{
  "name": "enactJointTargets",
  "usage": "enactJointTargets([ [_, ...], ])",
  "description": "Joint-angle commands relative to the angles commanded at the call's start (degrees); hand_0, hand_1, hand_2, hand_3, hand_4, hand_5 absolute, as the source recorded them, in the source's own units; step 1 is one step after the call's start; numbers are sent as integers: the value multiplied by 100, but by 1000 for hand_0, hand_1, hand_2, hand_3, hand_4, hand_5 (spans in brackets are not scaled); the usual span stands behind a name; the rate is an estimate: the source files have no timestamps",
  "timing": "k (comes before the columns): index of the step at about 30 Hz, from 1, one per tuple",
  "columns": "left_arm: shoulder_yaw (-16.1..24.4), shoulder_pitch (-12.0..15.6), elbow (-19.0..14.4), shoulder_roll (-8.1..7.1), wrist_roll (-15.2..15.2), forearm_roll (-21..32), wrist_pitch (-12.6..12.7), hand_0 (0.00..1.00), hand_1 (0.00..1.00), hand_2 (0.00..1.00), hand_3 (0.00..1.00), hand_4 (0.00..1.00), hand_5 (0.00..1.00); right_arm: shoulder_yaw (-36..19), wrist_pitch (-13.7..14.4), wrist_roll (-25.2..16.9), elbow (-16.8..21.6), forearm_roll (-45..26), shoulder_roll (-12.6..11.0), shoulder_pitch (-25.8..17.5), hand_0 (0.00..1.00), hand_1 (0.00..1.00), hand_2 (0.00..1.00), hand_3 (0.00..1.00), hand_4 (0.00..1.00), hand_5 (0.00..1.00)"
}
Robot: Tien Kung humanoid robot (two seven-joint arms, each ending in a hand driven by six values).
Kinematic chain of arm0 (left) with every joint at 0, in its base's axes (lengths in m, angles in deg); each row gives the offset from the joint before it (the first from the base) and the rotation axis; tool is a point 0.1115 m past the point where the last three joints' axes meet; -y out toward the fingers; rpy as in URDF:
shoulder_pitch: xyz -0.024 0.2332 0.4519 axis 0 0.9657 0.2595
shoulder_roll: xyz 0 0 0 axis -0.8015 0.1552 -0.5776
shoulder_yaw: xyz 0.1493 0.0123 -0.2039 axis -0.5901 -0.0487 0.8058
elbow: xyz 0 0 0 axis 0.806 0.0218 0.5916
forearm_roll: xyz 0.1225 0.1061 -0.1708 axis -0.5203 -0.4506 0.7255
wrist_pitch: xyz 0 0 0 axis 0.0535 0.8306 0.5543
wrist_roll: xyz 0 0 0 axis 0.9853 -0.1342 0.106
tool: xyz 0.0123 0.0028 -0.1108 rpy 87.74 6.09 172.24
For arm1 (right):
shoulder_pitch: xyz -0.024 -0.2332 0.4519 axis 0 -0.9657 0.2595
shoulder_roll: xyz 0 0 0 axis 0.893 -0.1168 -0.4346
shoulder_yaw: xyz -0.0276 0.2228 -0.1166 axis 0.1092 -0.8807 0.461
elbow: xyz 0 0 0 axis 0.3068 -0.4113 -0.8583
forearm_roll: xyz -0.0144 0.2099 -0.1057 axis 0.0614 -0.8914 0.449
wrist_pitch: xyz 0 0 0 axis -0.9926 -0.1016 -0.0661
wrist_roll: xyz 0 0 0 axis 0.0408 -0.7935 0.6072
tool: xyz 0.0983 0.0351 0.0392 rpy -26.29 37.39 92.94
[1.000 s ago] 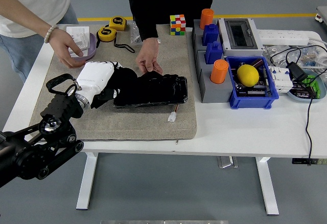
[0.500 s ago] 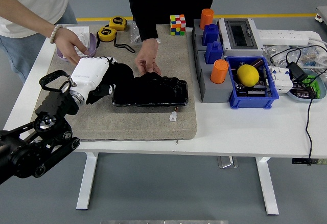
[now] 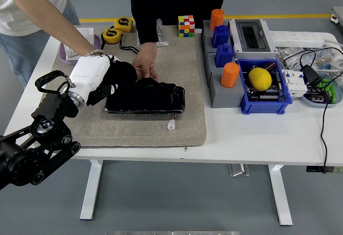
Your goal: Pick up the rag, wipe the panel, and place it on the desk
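On the grey mat (image 3: 187, 85), the panel (image 3: 147, 100) now lies further left; the left hand (image 3: 94, 79) apparently presses curled fingers onto the dark rag (image 3: 122, 74), while a person's hand (image 3: 144, 66) steadies the panel.

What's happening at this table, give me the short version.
The left robot hand is pressing a black rag onto the left end of a black panel lying on the grey mat, wiping it. A person across the table steadies the panel's far edge with one hand. A second person reaches in at the far left, their hand hidden behind the robot hand. The right arm is not in view.
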State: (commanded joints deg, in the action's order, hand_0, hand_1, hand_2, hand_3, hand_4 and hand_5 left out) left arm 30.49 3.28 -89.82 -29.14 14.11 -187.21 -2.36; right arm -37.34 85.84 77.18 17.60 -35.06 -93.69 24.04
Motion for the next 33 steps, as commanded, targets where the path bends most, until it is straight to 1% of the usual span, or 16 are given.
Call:
enactJointTargets([
  [11, 105, 25, -19, -27, -2, -32, -13, 233, 132, 417, 262, 98, 2, 40, -7, 1, -10, -10, 5, 5, 691, 472, 649, 616, 998, 685],
  [22, 92, 32, -19, -6, -7, -53, -23, 231, 131, 417, 262, 95, 2, 67, -9, 15, -6, -2, -17, 4, 691, 472, 649, 616, 998, 685],
  [33, 122, 70, 1, -32, -1, -54, -31, 230, 130, 417, 262, 91, 2, 73, -1, -4, 0, -6, -10, -7, 690, 472, 649, 617, 998, 686],
])
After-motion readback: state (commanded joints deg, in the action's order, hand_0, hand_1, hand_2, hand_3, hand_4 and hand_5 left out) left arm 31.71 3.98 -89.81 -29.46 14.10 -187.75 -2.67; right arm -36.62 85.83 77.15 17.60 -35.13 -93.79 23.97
